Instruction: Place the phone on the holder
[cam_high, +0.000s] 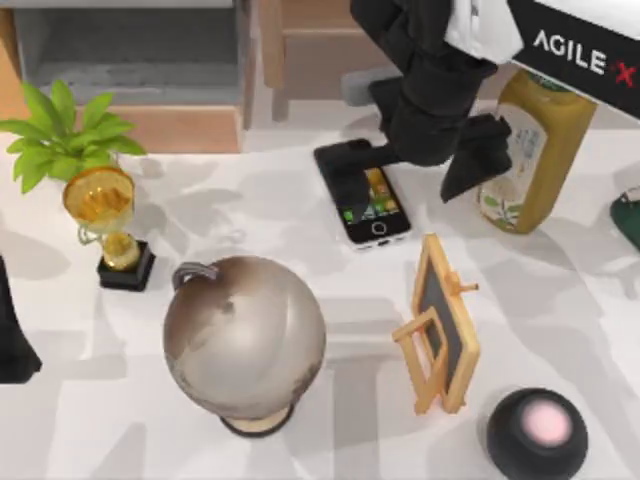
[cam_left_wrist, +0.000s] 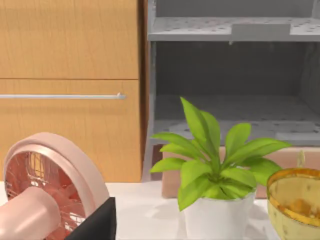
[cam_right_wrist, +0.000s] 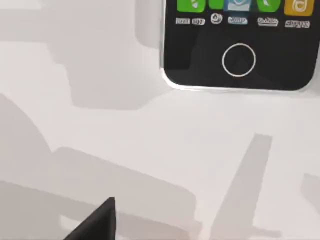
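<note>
The right gripper (cam_high: 415, 150) hangs above the far end of the slim white-rimmed smartphone with a black face and lit icon screen (cam_high: 366, 195); whether its jaws are parted or closed, or grasp anything, cannot be told, as the arm's own black body covers them in the top view. The right arm comes in from the far right corner, its dark segments bending down and leftward over the phone. In the right wrist view the phone's home-button end (cam_right_wrist: 239, 60) lies flat on the white table (cam_right_wrist: 125, 140), with a black tip (cam_right_wrist: 97, 222) of the gripper at the picture's edge.

The phone lies face up, flat on the table, right of centre toward the far side, its home button toward the near side. Nearer than it and slightly right stands a small wooden easel-style holder with a dark board (cam_high: 440, 325), well apart from the phone. Just right of the arm lies a tall yellow-green bottle (cam_high: 530, 150). A black dome with a pink top (cam_high: 537, 432) sits near right.

A large beige globe (cam_high: 245, 345) stands near centre-left, a gold trophy on a black base (cam_high: 110, 225) left of it, a green leafy plant (cam_high: 60, 130) beyond.

The left arm (cam_high: 12, 330) is parked at the left edge; its wrist view looks past a pink fan (cam_left_wrist: 50, 185) toward the plant
</note>
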